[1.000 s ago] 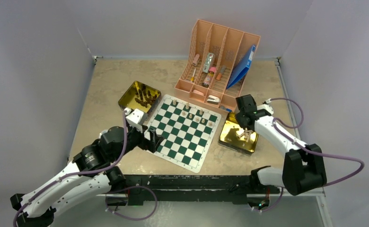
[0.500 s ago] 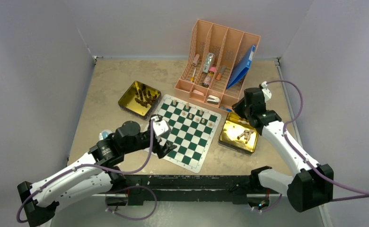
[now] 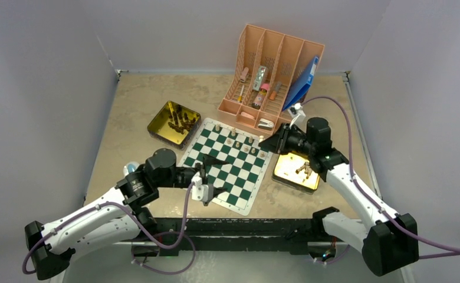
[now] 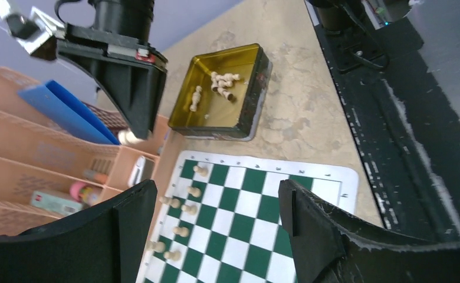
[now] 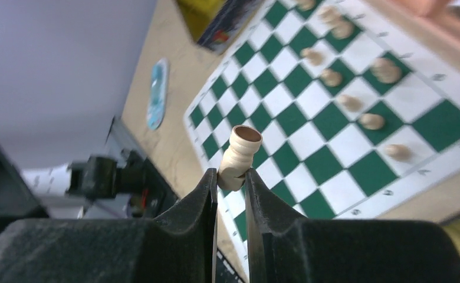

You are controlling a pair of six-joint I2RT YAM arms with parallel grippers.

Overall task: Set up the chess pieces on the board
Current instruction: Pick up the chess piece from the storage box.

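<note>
The board [image 3: 235,177] lies at mid-table, with several pale tan chess pieces [image 3: 234,137] standing on its far rows. My left gripper [image 3: 214,175] hovers over the board's near left part, open and empty; the left wrist view shows pale pieces and bare squares [image 4: 257,218] between its fingers [image 4: 127,230]. My right gripper [image 3: 270,142] hangs by the board's far right corner, shut on a pale tan piece [image 5: 240,154] that sticks out past its fingertips. More pale pieces [image 3: 304,169] lie in the gold tin [image 3: 286,174] right of the board. Dark pieces [image 3: 179,122] lie in the left gold tin [image 3: 158,125].
A pink desk organiser [image 3: 273,71] with markers, tubes and a blue folder [image 3: 302,82] stands just behind the board. A small blue tag [image 3: 131,167] lies left of the board. The table's black front edge [image 3: 239,227] runs close to the board's near corner.
My right gripper rose from the right tin and swung left to the board's far right corner with the pale piece. My left gripper moved right over the board, jaws narrowing slightly.
</note>
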